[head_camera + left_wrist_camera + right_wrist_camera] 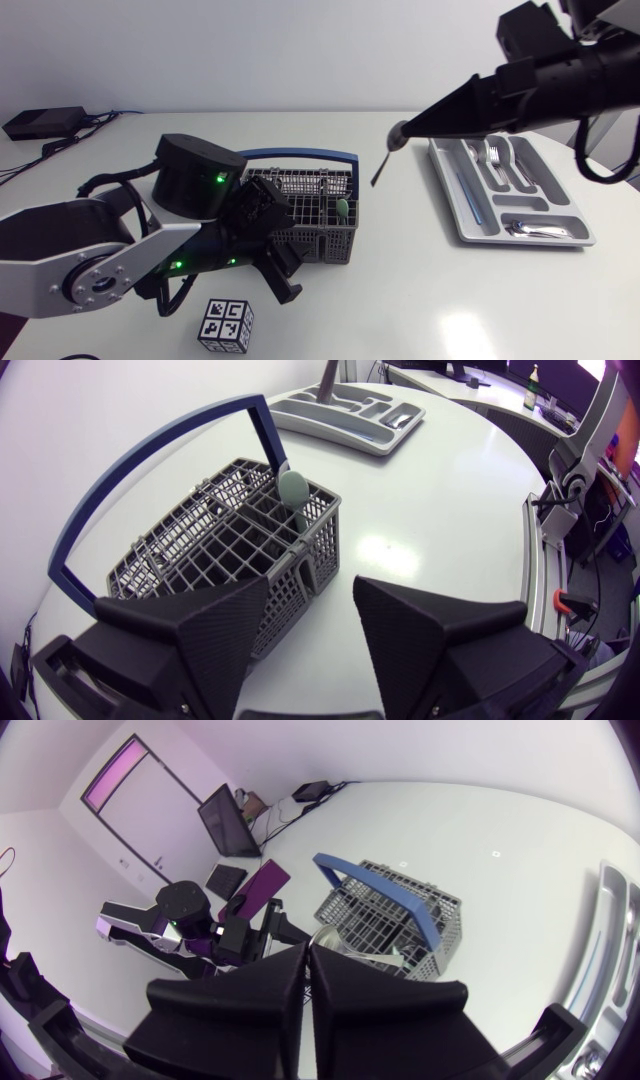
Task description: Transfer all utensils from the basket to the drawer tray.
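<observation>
Left end effector (312,592): mine, fingers wide apart, holding nothing. The basket (215,550) is just ahead of it, off toward one finger.
Basket: grey mesh with an upright blue handle, standing on the table (400,290). A green utensil (293,490) stands in its corner on the tray side.
Right end effector (400,133): mine, fingers narrow, clamped on a dark utensil (383,165) that hangs below them over the table, between the basket and the tray (446,192).
Tray: holds forks (495,155) and a spoon (530,230).

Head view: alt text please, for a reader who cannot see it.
The right gripper, shut on a utensil, holds it above the table between a grey basket and the drawer tray, which already holds cutlery. The left gripper is open beside the basket, which holds a green utensil.
</observation>
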Available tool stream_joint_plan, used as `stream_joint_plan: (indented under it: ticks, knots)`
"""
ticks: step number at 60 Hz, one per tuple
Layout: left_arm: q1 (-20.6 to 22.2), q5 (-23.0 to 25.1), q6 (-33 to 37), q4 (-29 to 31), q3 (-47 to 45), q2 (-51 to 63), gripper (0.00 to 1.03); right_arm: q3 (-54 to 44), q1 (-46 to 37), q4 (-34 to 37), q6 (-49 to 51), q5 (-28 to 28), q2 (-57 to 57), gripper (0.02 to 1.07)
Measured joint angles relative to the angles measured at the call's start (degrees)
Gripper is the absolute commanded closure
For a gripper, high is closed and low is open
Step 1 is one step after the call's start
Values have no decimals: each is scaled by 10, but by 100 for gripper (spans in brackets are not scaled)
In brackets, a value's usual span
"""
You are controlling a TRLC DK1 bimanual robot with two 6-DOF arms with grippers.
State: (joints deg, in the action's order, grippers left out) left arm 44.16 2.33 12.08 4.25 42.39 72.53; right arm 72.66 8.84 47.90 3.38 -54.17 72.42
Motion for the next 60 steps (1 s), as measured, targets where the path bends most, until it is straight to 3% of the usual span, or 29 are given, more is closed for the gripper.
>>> stream_joint_plan:
  ticks: [12,26,43,60]
  knots:
    - [-1,0,0,9,0,-2,43,-1,-106,50,44,78,-18,101]
    - [-1,0,0,13,1,-2,43,-38,-225,42,111,197,-4,101]
    - [-1,0,0,13,1,-2,43,-124,-316,-127,164,381,101,101]
    - [-1,0,0,14,4,-2,43,-128,-341,-232,171,478,201,101]
